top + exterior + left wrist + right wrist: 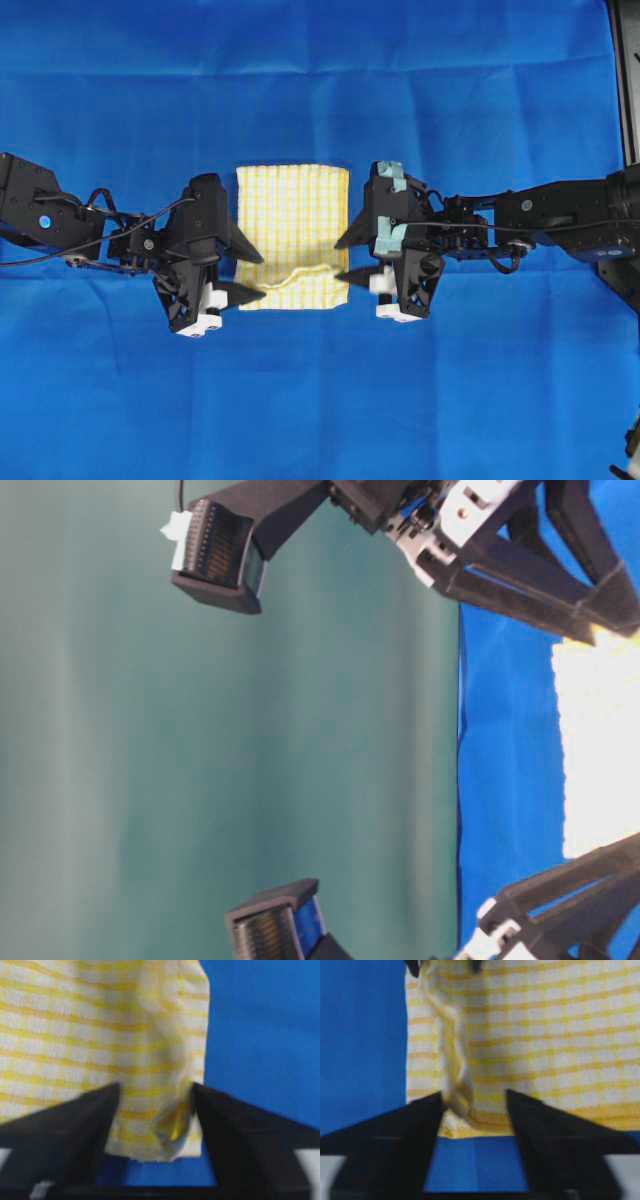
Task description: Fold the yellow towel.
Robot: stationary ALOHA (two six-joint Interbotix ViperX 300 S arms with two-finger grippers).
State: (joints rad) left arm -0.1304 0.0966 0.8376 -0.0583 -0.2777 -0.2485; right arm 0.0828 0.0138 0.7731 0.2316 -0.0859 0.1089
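Observation:
The yellow towel (292, 220), white with yellow checks, lies on the blue cloth in the middle of the overhead view. A raised wrinkle (305, 272) runs across its near part. My left gripper (255, 276) is at the towel's left edge with its jaws spread, and a rumpled corner of the yellow towel (172, 1125) lies loose between them. My right gripper (342, 260) is at the right edge, also spread. In its wrist view a twisted ridge of cloth (455, 1075) rises beside the left finger (415, 1120). Neither gripper pinches the cloth.
A large blue cloth (320, 90) covers the table around the towel. A dark frame (628, 80) stands at the far right edge. In the sideways table-level view, a teal backdrop (200, 740) fills the left and the towel (600, 750) shows at the right.

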